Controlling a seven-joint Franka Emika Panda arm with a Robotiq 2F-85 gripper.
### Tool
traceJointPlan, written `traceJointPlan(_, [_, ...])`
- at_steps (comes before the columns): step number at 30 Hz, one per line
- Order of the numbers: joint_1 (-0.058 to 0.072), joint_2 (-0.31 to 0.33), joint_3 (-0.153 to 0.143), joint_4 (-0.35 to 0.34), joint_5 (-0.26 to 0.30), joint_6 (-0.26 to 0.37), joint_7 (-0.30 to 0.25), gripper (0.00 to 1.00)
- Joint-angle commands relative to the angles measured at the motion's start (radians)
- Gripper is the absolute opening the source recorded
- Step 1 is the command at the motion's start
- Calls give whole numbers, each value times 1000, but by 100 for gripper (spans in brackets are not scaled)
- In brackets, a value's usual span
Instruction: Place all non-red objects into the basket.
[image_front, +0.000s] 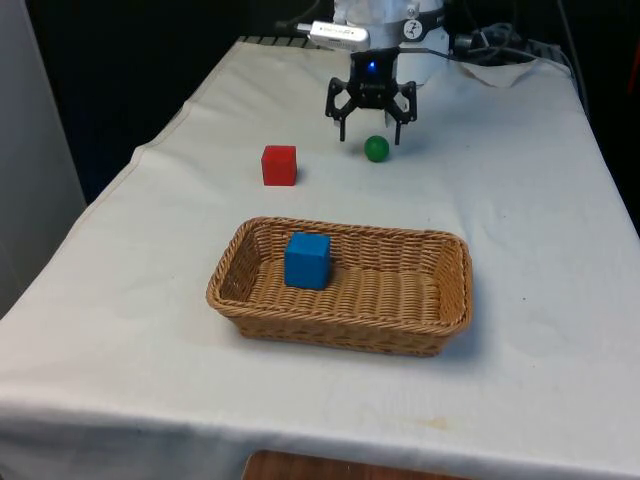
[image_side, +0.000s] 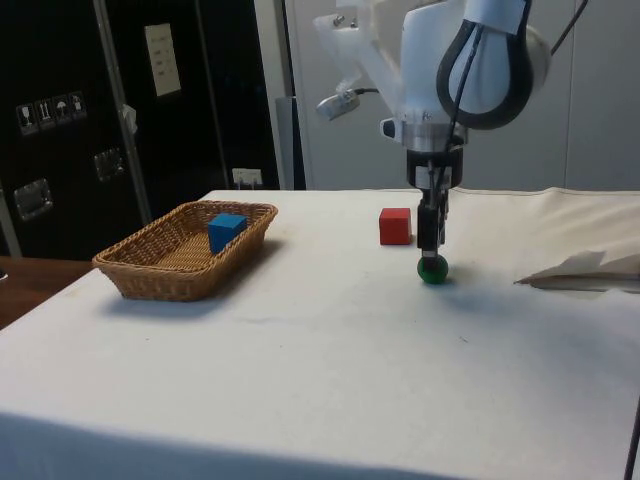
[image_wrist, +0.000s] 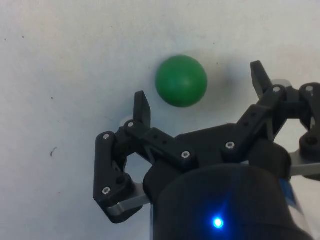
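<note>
Hovering low over table (image_front: 520, 230), far end: gripper (image_front: 370, 124), fingers spread wide, nothing held. Green ball (image_front: 376, 149) on cloth just below/between fingertips, not gripped; wrist view shows ball (image_wrist: 181, 81) a bit ahead of the gap. Red cube (image_front: 279, 165) on cloth, near ball, toward front view's left. Wicker basket (image_front: 440, 300) nearer cam, w/ blue cube (image_front: 307, 260) inside, left part.

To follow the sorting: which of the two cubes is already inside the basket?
The blue cube lies in the wicker basket; the red cube stands on the cloth outside it.
</note>
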Motion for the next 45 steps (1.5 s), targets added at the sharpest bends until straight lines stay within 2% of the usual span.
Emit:
traceJointPlan(1, [-8,-32,29,-14,47,-9,-22,100])
traceJointPlan(7, [-6,-1,42,-7,54,4,0,100])
traceJointPlan(8, [0,10,14,5,10,-2,19,100])
traceJointPlan(9, [-5,11,45,-3,50,8,11,100])
traceJointPlan(15, [-7,44,47,19,36,9,33,100])
traceJointPlan(16, [0,49,27,24,10,-1,42,100])
traceJointPlan(17, [-7,57,48,27,32,8,41,100])
traceJointPlan(21, [-6,77,45,37,21,11,57,100])
traceJointPlan(22, [-5,78,43,37,19,11,58,97])
traceJointPlan(23, [-5,78,42,37,18,11,59,90])
traceJointPlan(26, [0,90,35,43,10,12,63,59])
traceJointPlan(27, [-4,77,40,37,16,11,61,59])
traceJointPlan(29, [-4,76,38,37,15,11,61,36])
traceJointPlan(30, [-4,76,38,37,15,10,62,14])
traceJointPlan(31, [-4,76,37,37,14,10,62,4])
traceJointPlan(32, [-3,77,37,37,14,10,63,0])
traceJointPlan(35, [-1,88,34,43,10,12,64,0])
traceJointPlan(39, [-3,77,36,37,13,10,63,0])
traceJointPlan(42, [-1,59,26,38,5,-3,63,0])
traceJointPlan(43, [-2,80,33,43,10,12,64,0])
traceJointPlan(45, [-1,46,19,38,0,-10,61,0])
